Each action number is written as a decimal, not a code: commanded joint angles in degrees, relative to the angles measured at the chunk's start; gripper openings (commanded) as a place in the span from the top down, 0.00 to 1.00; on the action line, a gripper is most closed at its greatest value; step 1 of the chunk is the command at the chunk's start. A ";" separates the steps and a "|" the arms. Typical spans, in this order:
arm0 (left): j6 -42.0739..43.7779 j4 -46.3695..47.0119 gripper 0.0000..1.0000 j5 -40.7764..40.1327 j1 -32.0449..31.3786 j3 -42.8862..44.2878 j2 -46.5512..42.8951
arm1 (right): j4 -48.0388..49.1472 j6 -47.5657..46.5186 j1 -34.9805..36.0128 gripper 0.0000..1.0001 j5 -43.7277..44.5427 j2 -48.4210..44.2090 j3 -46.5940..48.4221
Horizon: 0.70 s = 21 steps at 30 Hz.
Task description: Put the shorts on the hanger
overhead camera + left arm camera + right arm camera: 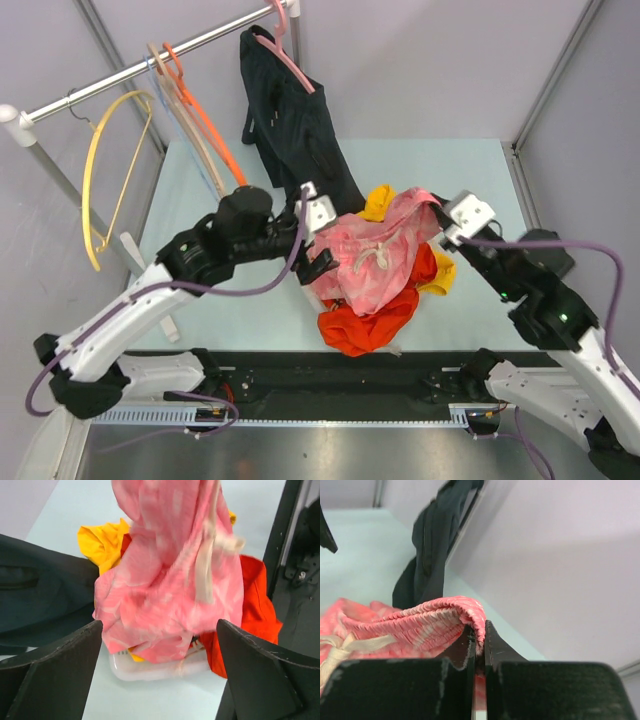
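As the right claw (479, 636) pinches the pink mottled shorts (375, 257), the released left claw (159, 640) should grip them too.

The shorts (170, 580) are blurred and hide most of the pale container (150, 667) beneath them.

1. A black garment (300, 130) hangs on a pink hanger (287, 58) from the metal rail (120, 77), its hem reaching the pale blue table (230, 300).
2. An orange hanger (212, 130) hangs on the same rail, left of it.
3. An orange-red garment (365, 325) and a yellow garment (380, 200) lie heaped on the table.
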 commanded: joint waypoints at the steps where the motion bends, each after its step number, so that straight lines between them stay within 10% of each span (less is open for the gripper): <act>1: 8.65 -0.78 0.00 4.81 0.18 -5.88 -5.15 | -3.11 -2.79 -0.80 1.00 -8.93 -6.81 1.33; 21: 4.00 2.12 0.00 30.31 -1.14 -17.84 2.14 | -28.19 -16.60 -0.89 1.00 -19.07 -16.40 1.33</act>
